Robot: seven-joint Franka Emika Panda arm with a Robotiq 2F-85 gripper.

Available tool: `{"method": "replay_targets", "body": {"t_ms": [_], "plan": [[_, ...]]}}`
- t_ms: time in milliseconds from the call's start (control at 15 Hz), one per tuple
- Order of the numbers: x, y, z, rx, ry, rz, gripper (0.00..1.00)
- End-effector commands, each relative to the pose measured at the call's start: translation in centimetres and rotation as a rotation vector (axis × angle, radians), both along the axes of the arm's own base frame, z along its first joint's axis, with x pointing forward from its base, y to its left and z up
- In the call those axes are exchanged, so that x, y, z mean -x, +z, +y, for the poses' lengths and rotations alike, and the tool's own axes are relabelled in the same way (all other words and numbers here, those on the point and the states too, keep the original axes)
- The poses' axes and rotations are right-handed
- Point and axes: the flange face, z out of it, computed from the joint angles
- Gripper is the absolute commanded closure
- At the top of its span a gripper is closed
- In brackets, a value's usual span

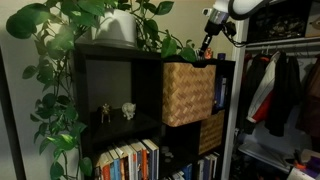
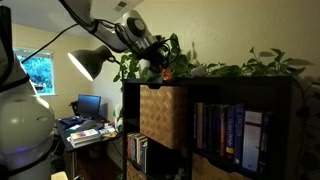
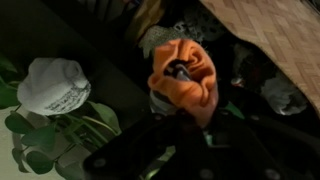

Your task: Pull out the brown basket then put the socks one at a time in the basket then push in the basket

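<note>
The brown basket point(image 1: 188, 92) of tan woven wicker sticks out from its top cubby in the dark shelf; it also shows in the other exterior view point(image 2: 163, 112) and at the wrist view's upper right point(image 3: 275, 35). My gripper point(image 1: 207, 45) hangs over the shelf top just above the basket, among plant leaves point(image 2: 160, 62). In the wrist view an orange sock point(image 3: 185, 80) is bunched between my fingers point(image 3: 185, 125), which are shut on it. A pale bundle point(image 3: 285, 95) lies to the right; what it is I cannot tell.
A white pot point(image 1: 118, 28) with a trailing plant stands on the shelf top. A darker, lower woven basket point(image 1: 210, 130) sits below. Books point(image 1: 130, 160) fill lower cubbies. Clothes point(image 1: 275, 90) hang beside the shelf. A white rounded object point(image 3: 55, 85) lies among leaves.
</note>
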Motion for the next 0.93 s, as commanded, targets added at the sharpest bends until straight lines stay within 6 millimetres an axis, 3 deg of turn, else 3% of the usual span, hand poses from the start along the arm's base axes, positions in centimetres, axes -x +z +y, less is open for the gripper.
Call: {"method": "replay_targets", "body": {"t_ms": [0,267,667,733,867], "plan": [[0.9,-1.8,-1.6,-0.017,-0.006,0.043,0.91],[0.8,-3.7,-3.0,-0.049,-0.023,0.065,0.91],[0.8,-4.1,-3.2,-0.052,0.047,-0.025,0.90],[0.6,-4.3,-3.2,-0.059,0.045,-0.021,0.58],[0.6,-4.7,-3.1,-0.057,0.038,0.005,0.52]]}}
